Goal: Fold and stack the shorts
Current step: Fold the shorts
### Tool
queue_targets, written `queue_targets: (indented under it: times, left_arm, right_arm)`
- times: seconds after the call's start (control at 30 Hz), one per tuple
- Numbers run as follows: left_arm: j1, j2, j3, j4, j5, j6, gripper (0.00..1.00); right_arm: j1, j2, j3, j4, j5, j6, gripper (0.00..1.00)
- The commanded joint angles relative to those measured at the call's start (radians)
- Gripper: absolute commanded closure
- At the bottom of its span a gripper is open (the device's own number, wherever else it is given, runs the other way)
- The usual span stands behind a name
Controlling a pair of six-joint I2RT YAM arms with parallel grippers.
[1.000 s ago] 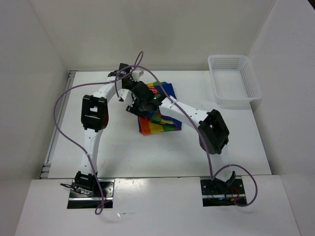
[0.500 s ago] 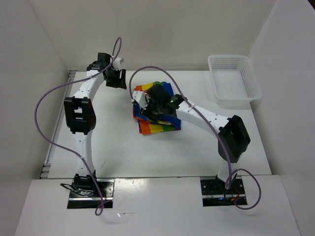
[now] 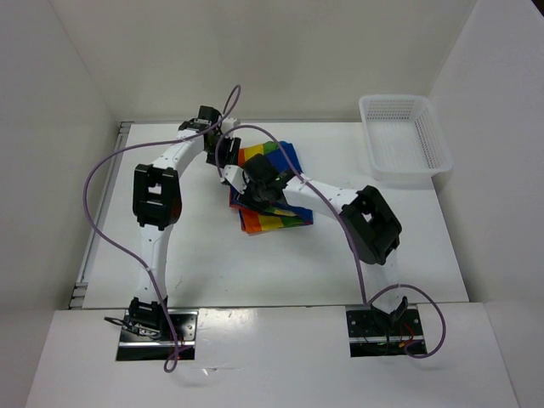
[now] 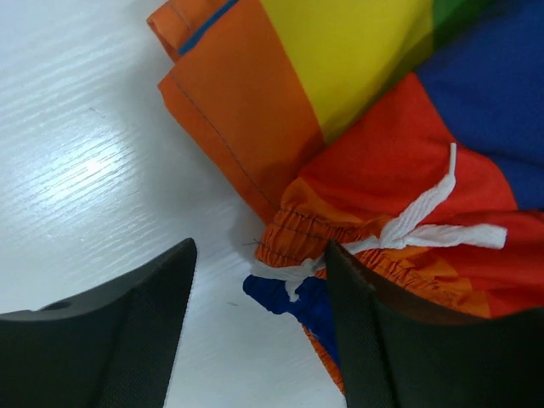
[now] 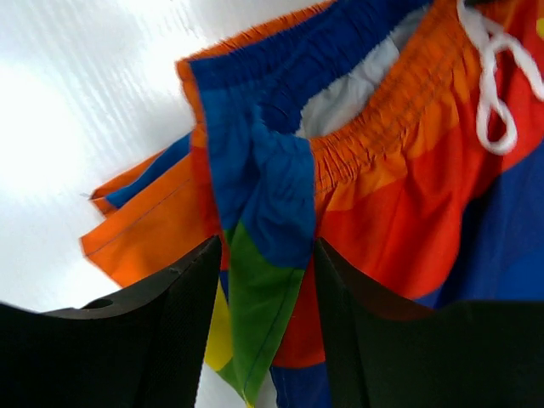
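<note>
The rainbow-striped shorts (image 3: 278, 219) lie in a loose pile at the table's middle. My left gripper (image 3: 224, 159) hovers at the pile's back-left edge, open. In the left wrist view its fingers (image 4: 110, 331) straddle bare table, with a blue cloth tip and the white drawstring (image 4: 425, 217) just inside the right finger. My right gripper (image 3: 253, 189) sits on the pile's left part. In the right wrist view a blue and green fold of the shorts (image 5: 263, 255) rises between its fingers (image 5: 153, 340), pulled up from the orange waistband (image 5: 382, 144), and it is still open around that fold.
A white mesh basket (image 3: 404, 140) stands at the back right corner. White walls close in the table (image 3: 212, 255) on the left, back and right. Purple cables loop over both arms.
My left arm swung out to the back left, then returned to the pile's edge with its jaws wider. My right gripper shifted slightly on the pile and its elbow swung out and back.
</note>
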Motion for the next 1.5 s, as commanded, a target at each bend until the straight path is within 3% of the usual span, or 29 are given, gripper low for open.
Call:
queue_targets:
  times: [0.0, 0.1, 0.2, 0.23, 0.33, 0.4, 0.5, 0.67, 0.87, 0.93, 1.0, 1.07, 1.13, 1.17, 1.23, 1.3, 1.4, 1.43, 1.47]
  left_arm:
    - [0.013, -0.008, 0.002, -0.004, 0.01, 0.005, 0.35]
    - [0.013, 0.001, -0.009, -0.004, 0.022, 0.005, 0.46]
    - [0.013, 0.01, -0.009, -0.004, 0.022, 0.005, 0.6]
    - [0.013, 0.02, -0.009, -0.004, 0.022, 0.005, 0.69]
    - [0.013, 0.03, 0.0, -0.004, 0.022, 0.005, 0.83]
    - [0.013, 0.05, 0.015, -0.004, 0.012, 0.005, 0.95]
    - [0.013, 0.06, 0.058, -0.004, -0.002, 0.005, 1.0]
    - [0.013, 0.079, 0.104, -0.013, -0.011, 0.005, 1.0]
    - [0.013, 0.089, 0.123, -0.022, -0.008, 0.005, 1.0]
    - [0.013, 0.089, 0.123, -0.031, 0.002, 0.005, 1.0]
    - [0.013, 0.089, 0.123, -0.031, 0.015, 0.005, 1.0]
    - [0.013, 0.089, 0.114, -0.031, 0.025, 0.005, 0.94]
    - [0.013, 0.089, 0.114, -0.031, 0.025, 0.005, 0.81]
    - [0.013, 0.077, 0.114, -0.031, 0.025, 0.005, 0.59]
    - [0.013, 0.057, 0.114, -0.031, 0.025, 0.005, 0.4]
    - [0.013, 0.015, 0.114, -0.031, 0.035, 0.005, 0.29]
    - [0.013, -0.068, 0.095, -0.031, 0.035, 0.005, 0.19]
    - [0.013, -0.092, 0.086, -0.017, 0.035, 0.005, 0.1]
    - [0.013, -0.142, 0.074, -0.017, 0.035, 0.005, 0.1]
  right_arm:
    - [0.004, 0.03, 0.027, 0.064, 0.044, 0.0, 0.47]
    - [0.004, 0.039, 0.004, 0.074, 0.073, 0.0, 0.5]
    - [0.004, 0.039, -0.009, 0.083, 0.087, -0.01, 0.65]
    - [0.004, 0.039, -0.009, 0.083, 0.087, -0.01, 0.77]
    - [0.004, 0.016, -0.009, 0.083, 0.101, -0.049, 0.95]
    - [0.004, -0.004, -0.009, 0.092, 0.116, -0.061, 1.0]
    - [0.004, -0.061, -0.019, 0.051, 0.078, -0.075, 1.0]
    - [0.041, -0.183, -0.137, -0.003, -0.112, -0.181, 1.0]
    - [0.091, -0.194, -0.254, 0.075, -0.105, -0.273, 1.0]
    - [0.091, -0.171, -0.254, 0.089, -0.094, -0.306, 0.8]
    - [0.091, -0.151, -0.245, 0.089, -0.085, -0.345, 0.69]
    - [0.091, -0.141, -0.233, 0.109, -0.073, -0.345, 0.67]
    - [0.091, -0.141, -0.207, 0.109, -0.073, -0.311, 0.66]
    - [0.091, -0.157, -0.176, 0.109, -0.073, -0.287, 0.65]
    - [0.091, -0.197, -0.116, 0.109, -0.082, -0.196, 0.63]
    - [0.091, -0.248, -0.085, 0.109, -0.108, -0.106, 0.63]
    - [0.058, -0.305, -0.076, 0.118, -0.134, -0.014, 0.63]
    - [0.008, -0.338, -0.088, 0.133, -0.166, 0.052, 0.61]
    - [-0.025, -0.352, -0.088, 0.143, -0.189, 0.08, 0.56]
